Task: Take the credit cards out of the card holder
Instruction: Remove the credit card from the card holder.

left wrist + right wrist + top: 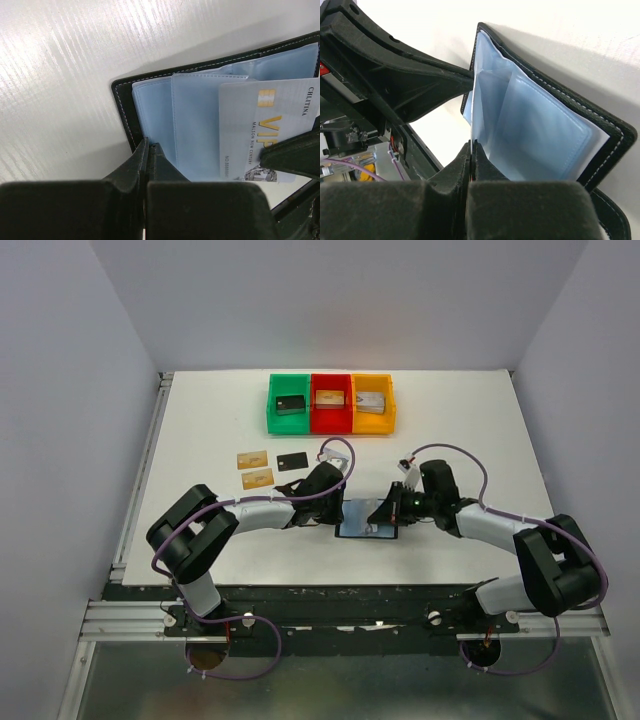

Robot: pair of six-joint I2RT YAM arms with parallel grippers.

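The black card holder [366, 519] lies open on the table between my two grippers, its bluish pockets facing up. My left gripper [335, 503] is shut on the holder's left edge [125, 107]; its tips show in the left wrist view [148, 145]. A silver-grey card [260, 127] marked VIP sticks partway out of a pocket. My right gripper [396, 508] is shut on that card's thin edge, seen in the right wrist view [476, 145]. Two tan-gold cards [254, 468] and a black card [292, 461] lie on the table to the left.
Green [289, 403], red [331, 401] and orange [372, 401] bins stand in a row at the back, each with flat cards inside. The table's near edge and the arm bases are just below the holder.
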